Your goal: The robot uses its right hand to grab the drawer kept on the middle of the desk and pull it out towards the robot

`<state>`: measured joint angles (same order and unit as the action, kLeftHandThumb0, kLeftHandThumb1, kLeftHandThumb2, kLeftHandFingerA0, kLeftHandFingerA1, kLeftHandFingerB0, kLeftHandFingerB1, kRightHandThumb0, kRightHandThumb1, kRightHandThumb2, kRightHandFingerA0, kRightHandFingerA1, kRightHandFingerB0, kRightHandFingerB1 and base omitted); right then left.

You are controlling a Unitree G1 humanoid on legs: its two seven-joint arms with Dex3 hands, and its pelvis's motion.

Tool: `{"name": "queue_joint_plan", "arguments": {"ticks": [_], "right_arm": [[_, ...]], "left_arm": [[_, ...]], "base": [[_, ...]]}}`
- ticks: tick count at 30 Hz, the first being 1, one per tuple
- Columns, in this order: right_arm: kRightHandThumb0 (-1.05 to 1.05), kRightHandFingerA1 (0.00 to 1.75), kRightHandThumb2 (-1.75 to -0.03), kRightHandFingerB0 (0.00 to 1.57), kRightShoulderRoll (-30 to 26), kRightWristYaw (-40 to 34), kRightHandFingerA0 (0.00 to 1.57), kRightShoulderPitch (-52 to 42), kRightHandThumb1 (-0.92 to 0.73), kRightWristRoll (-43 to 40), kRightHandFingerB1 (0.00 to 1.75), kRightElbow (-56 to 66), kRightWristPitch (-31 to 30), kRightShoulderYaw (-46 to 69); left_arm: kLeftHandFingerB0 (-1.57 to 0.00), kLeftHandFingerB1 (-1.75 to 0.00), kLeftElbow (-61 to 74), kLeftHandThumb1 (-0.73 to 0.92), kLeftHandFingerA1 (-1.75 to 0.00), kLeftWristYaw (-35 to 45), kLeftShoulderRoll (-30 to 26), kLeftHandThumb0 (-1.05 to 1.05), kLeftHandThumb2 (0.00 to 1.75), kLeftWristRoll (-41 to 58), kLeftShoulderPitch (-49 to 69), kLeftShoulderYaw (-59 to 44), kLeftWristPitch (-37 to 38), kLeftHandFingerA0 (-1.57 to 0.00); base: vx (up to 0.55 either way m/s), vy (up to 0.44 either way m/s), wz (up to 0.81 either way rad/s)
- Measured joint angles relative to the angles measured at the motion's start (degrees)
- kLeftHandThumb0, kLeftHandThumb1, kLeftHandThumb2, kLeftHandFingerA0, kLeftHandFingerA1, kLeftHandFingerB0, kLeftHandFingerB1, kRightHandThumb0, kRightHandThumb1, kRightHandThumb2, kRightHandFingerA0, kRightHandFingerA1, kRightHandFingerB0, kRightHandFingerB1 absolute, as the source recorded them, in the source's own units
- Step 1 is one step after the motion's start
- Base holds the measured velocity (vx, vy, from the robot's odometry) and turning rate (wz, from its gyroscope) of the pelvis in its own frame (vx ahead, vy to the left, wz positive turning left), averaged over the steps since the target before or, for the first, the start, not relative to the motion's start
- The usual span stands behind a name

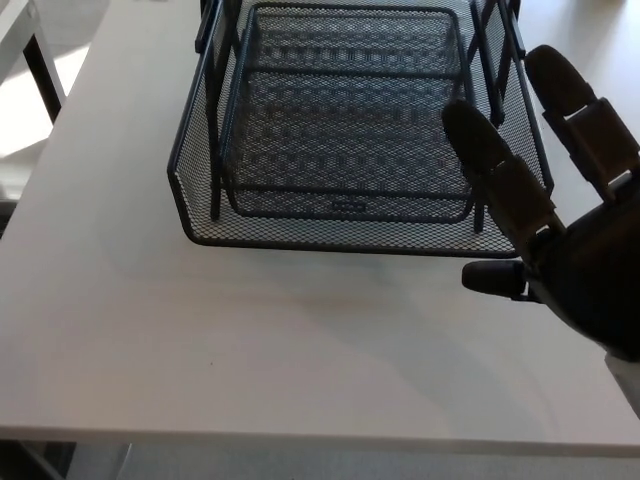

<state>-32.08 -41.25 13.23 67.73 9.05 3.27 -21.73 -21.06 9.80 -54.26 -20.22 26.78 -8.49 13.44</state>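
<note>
Head view only. Black wire-mesh drawer [340,130] sits at the middle of the white desk [250,340], toward the far side, top cut off by the frame edge. It looks like a stacked tray unit: a lower mesh tray with a rounded front rim, and a second, smaller tray above it on thin black uprights. Can't tell from this angle whether the upper tray is slid out at all or seated in its rails.

Right hand [560,200] comes in from picture right, palm toward the camera, two thick fingers [500,165] extended upward and spread apart, thumb [492,277] sticking out sideways toward the left. Fingers wide, holding nothing. The inner finger overlaps the drawer's front right corner in the picture, but it reads as hovering above and nearer the camera, not gripping the rim; contact not confirmed.

Left hand not visible.

Desk surface in front of the drawer is plain white, front edge running along the bottom of the frame. A strip of light floor [30,110] and a dark table leg [45,75] show at upper left.
</note>
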Motion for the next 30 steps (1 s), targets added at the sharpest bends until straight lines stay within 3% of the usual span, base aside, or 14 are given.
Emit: {"name": "queue_joint_plan", "arguments": {"ticks": [12,13,14,15,16,22,27,30], "right_arm": [[-1.01,0.16,-1.02,0.00,-8.9,6.8,0.00,-17.1,-0.59,-3.8,0.14,8.7,0.9,18.9],[-0.98,0.00,-0.84,0.02,-9.2,6.8,0.00,-18.7,-0.52,-4.5,0.20,8.7,1.4,20.9],[-0.97,0.00,-0.62,0.00,-9.3,6.7,0.00,-20.1,-0.68,-5.2,0.29,8.7,1.9,22.8],[-0.98,0.01,-0.86,0.02,-9.5,6.6,0.00,-21.5,-0.52,-5.9,0.20,8.7,2.5,24.7],[-1.00,0.10,-0.99,0.03,-9.7,6.5,0.00,-22.8,-0.59,-6.6,0.16,8.6,3.2,26.7],[-1.03,0.04,-1.00,0.08,-10.8,4.2,0.00,-29.8,-0.63,-9.9,0.23,4.2,6.9,37.9],[-1.05,0.06,-1.10,0.01,-11.2,0.6,0.00,-33.9,-0.75,-11.1,0.18,-2.0,9.4,45.1],[-0.96,0.11,-1.04,0.03,-11.2,-1.6,0.00,-35.5,-0.63,-11.5,0.23,-6.6,10.2,48.2]], "left_arm": [[-0.64,-0.61,-0.1,0.63,-0.86,-0.1,0.1,-0.33,0.58,0.0,1.4,-0.4,0.2,-0.64],[-0.63,-0.62,-0.3,0.63,-0.86,-0.1,0.1,-0.33,0.58,0.1,1.3,-0.4,0.2,-0.64],[-0.63,-0.61,-0.5,0.63,-0.86,-0.1,0.1,-0.33,0.58,0.1,1.2,-0.4,0.2,-0.63],[-0.64,-0.64,-0.7,0.64,-0.87,-0.1,0.1,-0.33,0.58,0.1,1.2,-0.4,0.2,-0.62],[-0.63,-0.62,-0.8,0.63,-0.87,-0.1,0.1,-0.33,0.58,0.1,1.2,-0.4,0.2,-0.62],[-0.62,-0.60,-0.1,0.64,-0.85,-0.1,0.1,-0.33,0.59,0.1,1.9,-0.6,0.2,-0.62],[-0.64,-0.65,0.2,0.64,-0.88,-0.1,0.1,-0.34,0.58,0.1,2.2,-0.9,0.2,-0.63],[-0.64,-0.65,0.0,0.64,-0.90,-0.1,0.1,-0.33,0.58,0.1,2.2,-0.9,0.2,-0.62]], "base": [[0.00,0.000,0.00],[0.00,0.000,0.00],[0.00,0.000,0.00],[0.00,0.000,0.00],[0.00,0.000,0.00],[0.00,0.000,0.00],[0.00,0.000,0.00],[0.00,0.000,0.00]]}}
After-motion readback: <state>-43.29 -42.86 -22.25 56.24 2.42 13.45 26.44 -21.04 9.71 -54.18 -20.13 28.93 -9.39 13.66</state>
